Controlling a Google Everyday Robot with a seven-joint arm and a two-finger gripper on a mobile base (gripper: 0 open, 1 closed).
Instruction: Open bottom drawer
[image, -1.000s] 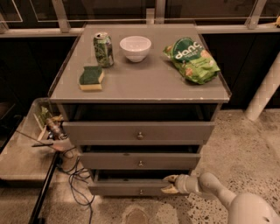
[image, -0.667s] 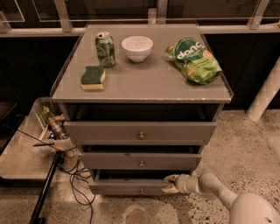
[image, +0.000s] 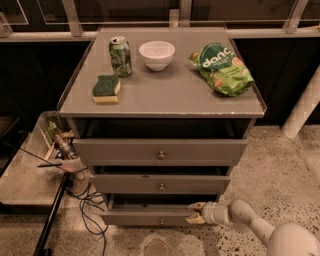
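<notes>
The drawer has slid out slightly; gripper fingers still clamp the right end of the bottom drawer.

Robot body, as you see it from the camera view. Your pincer sits low in the scene, at about 5 o'clock from the centre. It is pale yellow-tan, darker than the rest of the limb, and tapers toward its tip. Behind it you see a short cylindrical wrist in off-white, ringed by narrow raised bands. The wrist joins a smooth rounded joint housing of the same off-white. From there your arm runs as a plain, slightly glossy tube toward 4 o'clock. It ends in a large domed shell, pale grey-white, cut off by the lower right corner.
</notes>
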